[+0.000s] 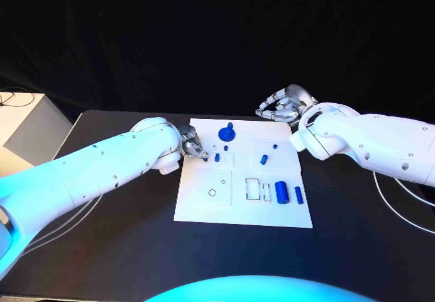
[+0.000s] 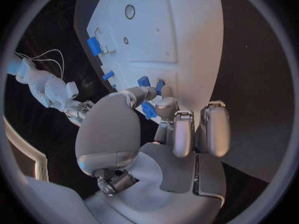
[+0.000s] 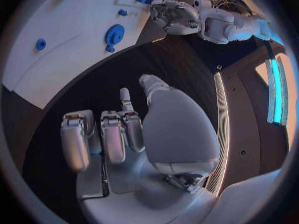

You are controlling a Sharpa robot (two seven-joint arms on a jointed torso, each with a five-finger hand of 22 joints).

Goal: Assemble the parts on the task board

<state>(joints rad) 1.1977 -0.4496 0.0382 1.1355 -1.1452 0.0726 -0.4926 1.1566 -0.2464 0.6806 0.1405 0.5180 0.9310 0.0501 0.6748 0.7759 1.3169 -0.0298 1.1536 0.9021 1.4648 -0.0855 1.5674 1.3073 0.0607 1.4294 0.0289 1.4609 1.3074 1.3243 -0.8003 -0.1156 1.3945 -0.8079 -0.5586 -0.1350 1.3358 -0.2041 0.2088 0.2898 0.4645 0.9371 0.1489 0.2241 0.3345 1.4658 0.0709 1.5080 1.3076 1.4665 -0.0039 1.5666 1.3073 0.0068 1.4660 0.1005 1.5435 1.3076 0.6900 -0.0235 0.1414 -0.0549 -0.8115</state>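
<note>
The white task board (image 1: 204,207) lies mid-table. My left hand (image 1: 192,145) is at the board's left edge, thumb and a finger pinching a small blue part (image 2: 148,109) just above the board. My right hand (image 1: 283,104) hovers past the board's far right corner with its fingers (image 3: 102,134) curled in around nothing. On the board are a blue gear with a knob (image 1: 227,133), a peg (image 1: 264,159), a thick blue cylinder (image 1: 281,190) and a slim blue bar (image 1: 298,194). The right wrist view shows the gear (image 3: 114,35) and my left hand (image 3: 177,16).
Small blue pegs (image 1: 217,156) stand close to the left hand's fingertips. White rectangular slots (image 1: 253,189) and a round hole (image 1: 211,192) are in the board's near half. A pale cabinet (image 1: 32,123) stands off the table's far left corner.
</note>
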